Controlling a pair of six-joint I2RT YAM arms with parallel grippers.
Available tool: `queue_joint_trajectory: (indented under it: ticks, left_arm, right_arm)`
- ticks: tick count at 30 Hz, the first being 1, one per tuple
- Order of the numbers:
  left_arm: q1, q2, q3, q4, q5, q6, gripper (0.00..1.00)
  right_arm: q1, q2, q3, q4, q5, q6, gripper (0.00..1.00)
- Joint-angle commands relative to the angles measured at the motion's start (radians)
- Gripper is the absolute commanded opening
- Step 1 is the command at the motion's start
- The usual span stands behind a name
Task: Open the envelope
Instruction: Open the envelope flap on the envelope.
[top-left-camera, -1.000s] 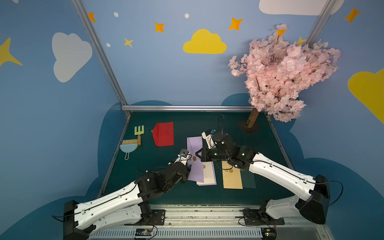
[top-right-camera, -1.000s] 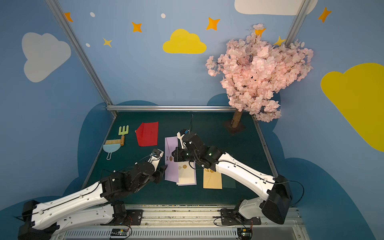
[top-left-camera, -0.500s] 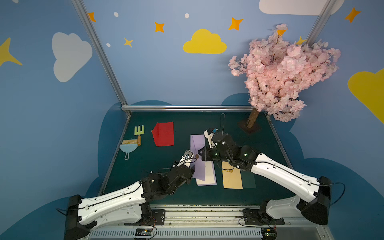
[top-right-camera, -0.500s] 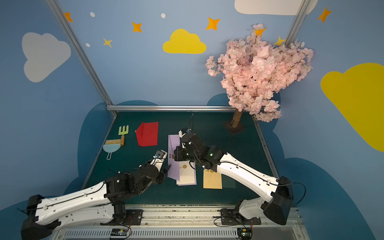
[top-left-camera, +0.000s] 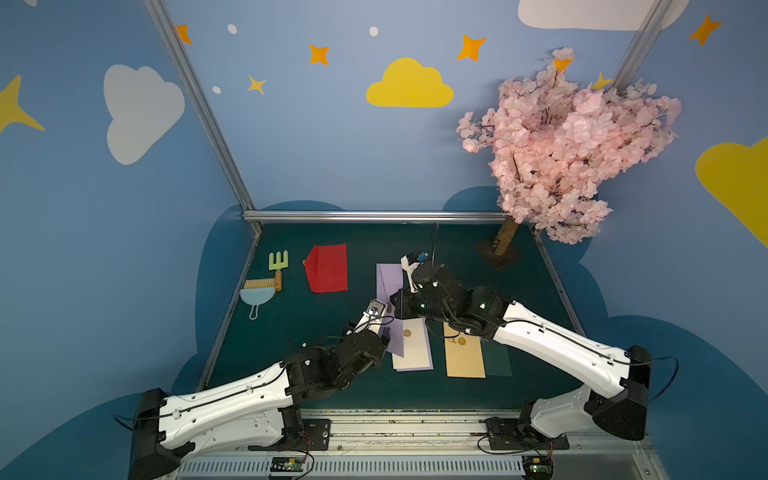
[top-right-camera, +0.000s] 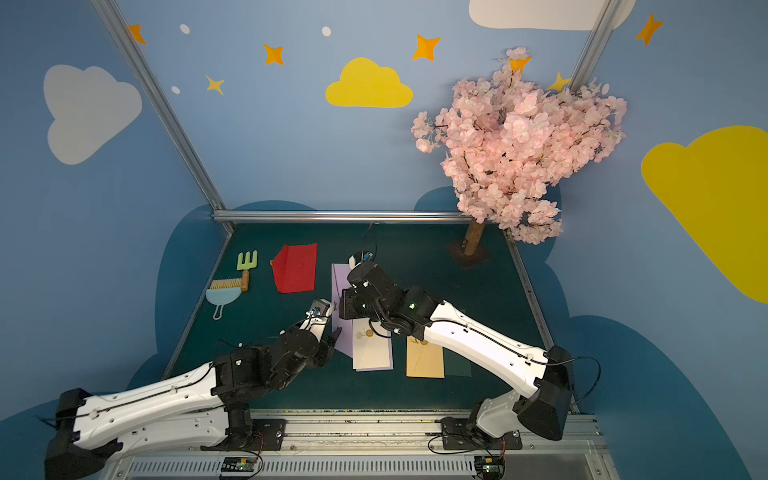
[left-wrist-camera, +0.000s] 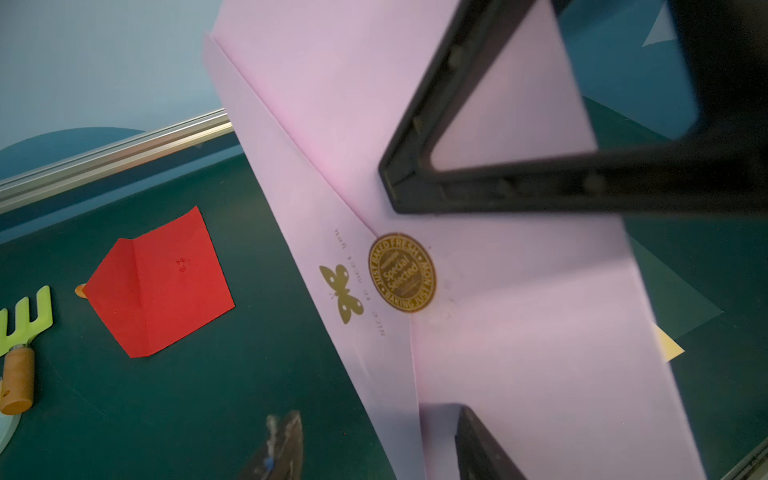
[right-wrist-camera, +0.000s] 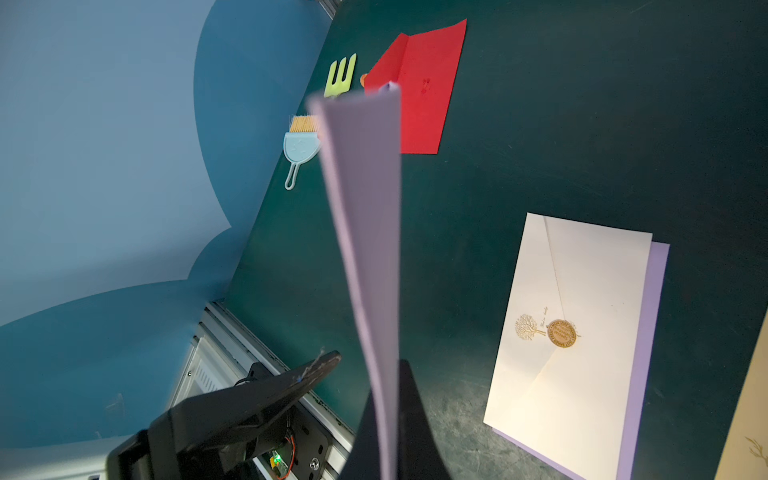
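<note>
We see the right gripper (top-left-camera: 393, 305) pinching the lilac envelope (left-wrist-camera: 519, 311) by one long edge - its jaws are pressed together on the paper. The envelope hangs edge-on above the green table (top-left-camera: 316, 332), near the middle of it. A gold seal (left-wrist-camera: 402, 272) sits on the tip of the flap, beside a printed gold butterfly. The left gripper (left-wrist-camera: 382, 446) waits at the envelope's lower end with its jaws spread; one finger lies in front of the paper and the other out past its edge, and we cannot tell whether either touches it. On the table lie a cream envelope (right-wrist-camera: 569, 324), a tan envelope (top-left-camera: 464, 353) just beside it, and - well apart - a red envelope (top-left-camera: 328, 268).
</note>
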Motion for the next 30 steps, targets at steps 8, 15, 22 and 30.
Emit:
queue_joint_trajectory:
  ticks: [8, 15, 22, 30]
  left_arm:
    - [-0.004, 0.051, 0.045, -0.102, -0.158, -0.143, 0.6]
    - [-0.004, 0.034, 0.045, -0.117, -0.202, -0.189, 0.62]
    - [-0.004, 0.017, 0.058, -0.126, -0.246, -0.178, 0.64]
    - [0.004, 0.02, 0.061, -0.097, -0.258, -0.148, 0.66]
  right_arm:
    - [0.018, 0.02, 0.053, -0.015, 0.044, 0.003, 0.0]
    - [0.026, 0.029, 0.061, -0.016, 0.042, 0.005, 0.0]
    - [0.032, 0.036, 0.065, -0.018, 0.029, 0.003, 0.0]
    - [0.035, 0.036, 0.068, -0.016, 0.02, 0.001, 0.0]
